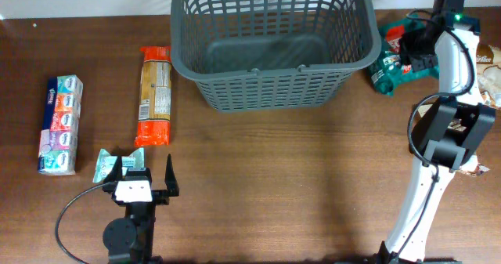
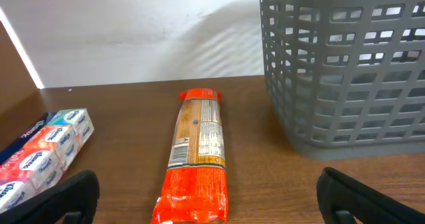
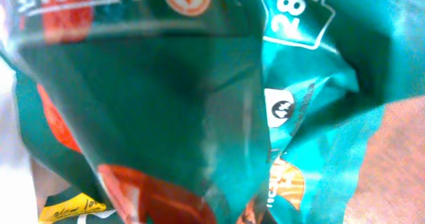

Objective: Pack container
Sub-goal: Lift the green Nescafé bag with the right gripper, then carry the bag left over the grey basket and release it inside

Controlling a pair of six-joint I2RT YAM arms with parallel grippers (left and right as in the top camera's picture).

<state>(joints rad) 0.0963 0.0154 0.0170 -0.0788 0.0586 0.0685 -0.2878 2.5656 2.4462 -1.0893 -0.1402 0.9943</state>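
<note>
The container [image 1: 266, 88], a dark grey lattice basket, stands mid-width at the far edge of the table [image 1: 313, 186]. Just to its right, the right gripper [image 1: 407, 56] sits over a teal snack packet [image 1: 387, 64], and I cannot tell whether it grips. The left gripper [image 1: 144, 166] gapes empty near the front-left edge, well apart.

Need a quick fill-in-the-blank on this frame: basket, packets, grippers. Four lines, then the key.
1. The container has ___ inside it.
2. The orange packet lies on the container's ___ side.
3. The left gripper has its jaws ___.
4. The green bag, with the right gripper at it, lies on the container's ___ side.

Missing words: nothing; left; open; right.
</note>
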